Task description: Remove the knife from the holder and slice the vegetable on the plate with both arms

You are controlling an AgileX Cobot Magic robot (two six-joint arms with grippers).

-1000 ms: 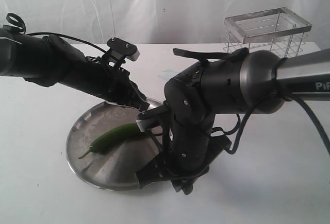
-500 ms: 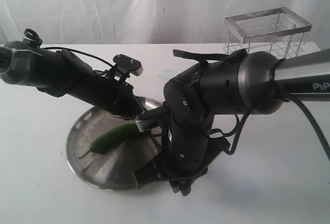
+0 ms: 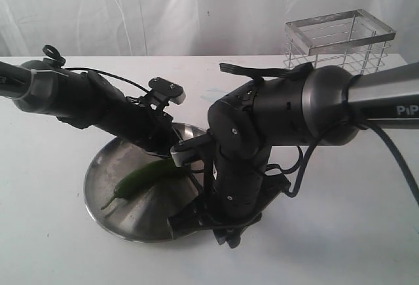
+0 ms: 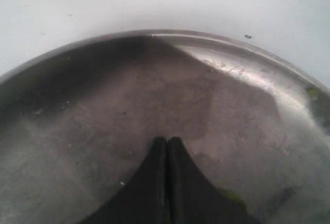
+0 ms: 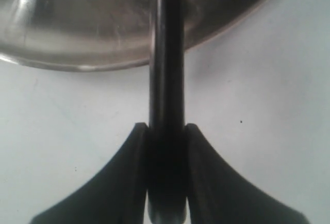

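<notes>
The dark green vegetable [image 3: 141, 177] lies across the round steel plate [image 3: 105, 167], its stem tail toward the plate's left rim. My left gripper [image 4: 167, 140] is shut with nothing between its fingers. It hangs low over the plate [image 4: 103, 105], at the vegetable's right end [image 3: 167, 149]. A bit of green [image 4: 234, 197] shows beside its fingers; whether they touch it I cannot tell. My right gripper [image 5: 166, 127] is shut on the knife's black handle [image 5: 166, 74], which points over the plate's rim [image 5: 77, 67]. In the exterior view that gripper [image 3: 190, 219] sits at the plate's near right edge, and the blade is hidden there.
The wire holder [image 3: 340, 39] stands at the back right of the white table, behind the thick right arm [image 3: 281, 111]. A white cloth backdrop hangs behind the table. Bare tabletop lies to the right of the plate and in front of it.
The left arm has dropped, bringing its shut gripper down to the plate beside the vegetable. The vegetable has shifted slightly. The right arm has hardly moved.
</notes>
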